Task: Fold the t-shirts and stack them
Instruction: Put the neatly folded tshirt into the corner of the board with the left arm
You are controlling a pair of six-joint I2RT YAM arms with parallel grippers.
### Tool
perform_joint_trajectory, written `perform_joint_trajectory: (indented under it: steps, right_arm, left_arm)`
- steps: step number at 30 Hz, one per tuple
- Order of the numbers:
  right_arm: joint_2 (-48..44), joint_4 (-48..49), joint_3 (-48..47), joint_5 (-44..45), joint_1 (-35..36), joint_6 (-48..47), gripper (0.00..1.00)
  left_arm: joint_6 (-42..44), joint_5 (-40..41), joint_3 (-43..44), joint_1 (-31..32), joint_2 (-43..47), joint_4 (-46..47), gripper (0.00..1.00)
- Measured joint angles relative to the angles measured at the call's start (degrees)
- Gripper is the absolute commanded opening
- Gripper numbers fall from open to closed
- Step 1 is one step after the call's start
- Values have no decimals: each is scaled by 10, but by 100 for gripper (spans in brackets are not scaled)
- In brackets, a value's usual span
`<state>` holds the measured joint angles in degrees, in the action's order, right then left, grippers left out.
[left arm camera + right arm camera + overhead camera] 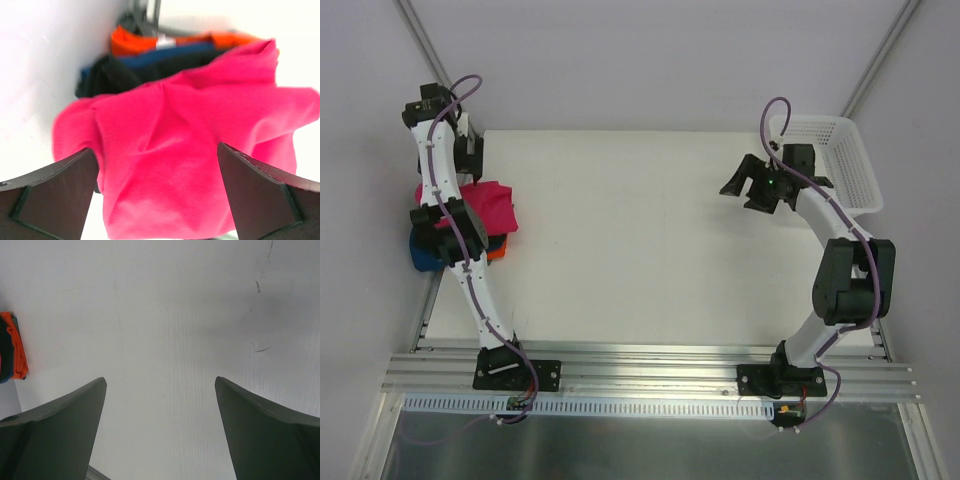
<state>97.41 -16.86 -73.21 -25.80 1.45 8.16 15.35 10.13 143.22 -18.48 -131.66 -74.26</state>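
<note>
On the table [640, 230], a crimson-pink t-shirt [492, 206] tops the other t-shirts [165, 54].

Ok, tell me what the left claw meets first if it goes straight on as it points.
The crimson-pink t-shirt: it fills the view straight ahead of the open left claw, though how far off is unclear.

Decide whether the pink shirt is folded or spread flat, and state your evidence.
Folded, loosely: the pink shirt is a compact, rumpled bundle atop the other shirts, not laid out flat.
</note>
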Motion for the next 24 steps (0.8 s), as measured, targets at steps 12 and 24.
perform_joint_trajectory:
  steps: [12,24]
  right_arm:
    - [-15,-20,-18,17,-10,-59,100]
    - [-54,-136,-49,13,-46,-132,100]
  left_arm:
    - [63,46,-32,120,107,281,99]
    - [-64,-104,-248,238,203,318,99]
